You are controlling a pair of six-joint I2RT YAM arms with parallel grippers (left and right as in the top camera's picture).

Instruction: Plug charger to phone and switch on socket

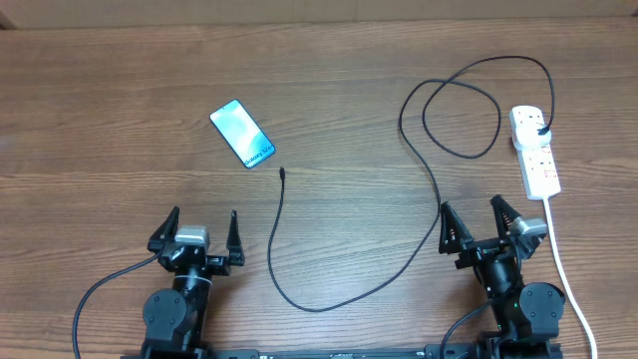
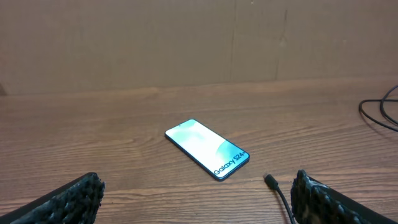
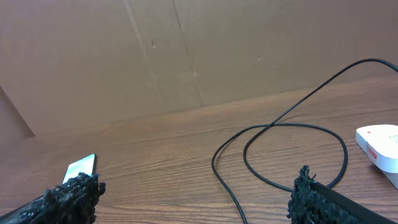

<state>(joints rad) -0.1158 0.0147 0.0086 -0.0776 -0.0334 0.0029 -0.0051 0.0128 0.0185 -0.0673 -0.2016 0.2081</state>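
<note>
The phone (image 1: 242,134) lies flat on the wooden table at the left, its blue-teal screen lit, "Galaxy" text at the near end (image 2: 207,148); its corner also shows in the right wrist view (image 3: 81,167). The charger, a thin black cable (image 1: 329,301), loops from the socket (image 1: 534,150) at the right, and its connector tip (image 1: 284,173) rests just right of the phone's near end (image 2: 271,182). My left gripper (image 1: 199,232) stands open, near the front edge below the phone. Near the socket's white cord, my right gripper (image 1: 477,223) is open with nothing in it.
A white plug (image 1: 541,129) sits in the socket's far outlet. The socket's white cord (image 1: 564,269) runs toward the front edge past my right arm. A brown cardboard wall (image 2: 199,43) stands along the table's far edge. The cable loop (image 3: 292,155) lies ahead of my right fingers.
</note>
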